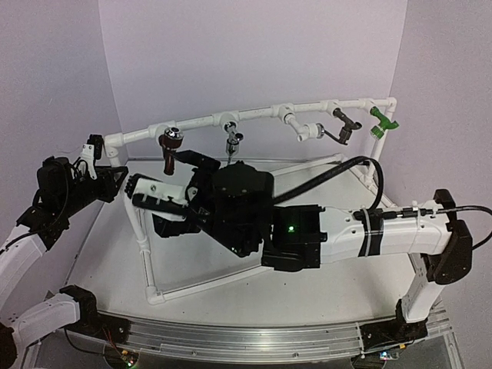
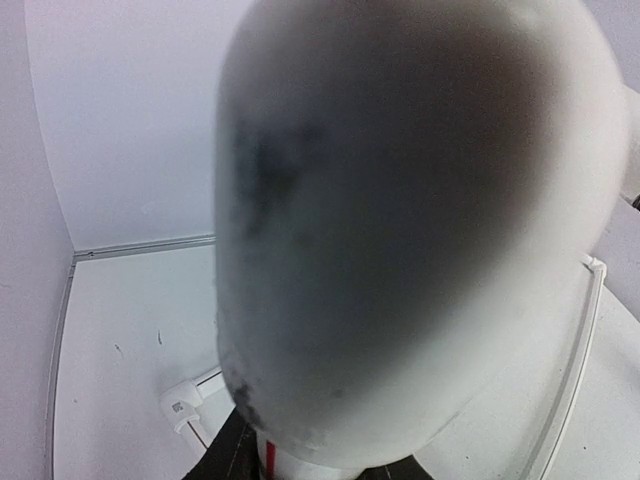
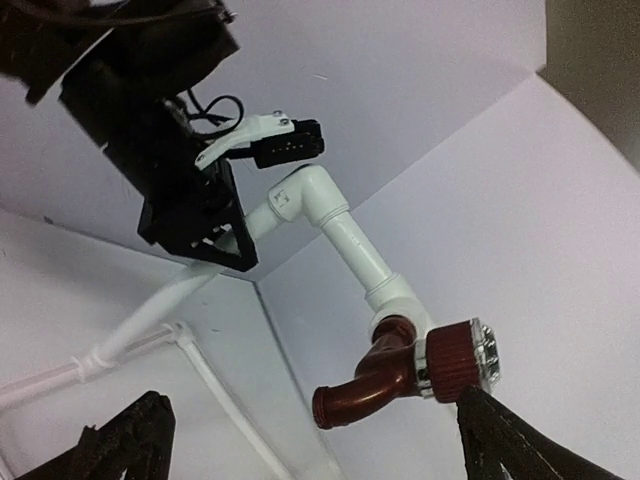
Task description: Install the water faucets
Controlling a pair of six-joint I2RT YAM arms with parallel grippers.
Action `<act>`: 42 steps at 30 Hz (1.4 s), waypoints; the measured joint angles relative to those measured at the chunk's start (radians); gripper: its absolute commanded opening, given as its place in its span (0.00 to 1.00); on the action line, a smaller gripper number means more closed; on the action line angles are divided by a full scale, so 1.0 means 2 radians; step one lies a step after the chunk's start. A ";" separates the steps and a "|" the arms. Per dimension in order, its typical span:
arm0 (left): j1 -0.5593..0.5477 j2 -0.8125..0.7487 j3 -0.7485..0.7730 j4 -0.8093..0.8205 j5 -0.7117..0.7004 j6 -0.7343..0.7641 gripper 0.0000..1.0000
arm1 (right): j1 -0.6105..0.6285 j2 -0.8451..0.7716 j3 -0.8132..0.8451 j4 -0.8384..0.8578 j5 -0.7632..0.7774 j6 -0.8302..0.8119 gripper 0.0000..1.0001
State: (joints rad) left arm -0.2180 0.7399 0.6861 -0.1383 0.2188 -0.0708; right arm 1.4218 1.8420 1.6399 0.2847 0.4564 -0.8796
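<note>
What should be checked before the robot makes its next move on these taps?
1. All five on the top pipe, namely dark brown faucet, chrome faucet, white faucet, bronze faucet, green faucet: ok.
2. Tight seating of the dark brown faucet in its fitting: cannot tell.
3. Open right gripper, not touching the dark brown faucet: ok.
4. Firm hold by the left gripper on the corner of the pipe frame: cannot tell; the left wrist view is blocked by a blurred white shape.
5. Right arm's cable free of the pipe frame: cannot tell.
</note>
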 measured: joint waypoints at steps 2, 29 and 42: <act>0.000 0.000 0.000 0.000 0.000 0.000 0.02 | 0.002 -0.001 0.000 0.000 0.007 -0.108 0.98; 0.001 0.000 0.000 0.000 0.003 0.000 0.02 | -0.084 0.119 0.133 0.029 0.004 -0.562 0.41; 0.003 0.001 0.000 0.001 0.002 -0.002 0.02 | -0.079 0.156 0.167 0.035 0.059 -0.240 0.00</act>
State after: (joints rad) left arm -0.2124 0.7425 0.6861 -0.1364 0.2219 -0.0748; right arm 1.2635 2.1541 1.9739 0.3541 0.5735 -1.3599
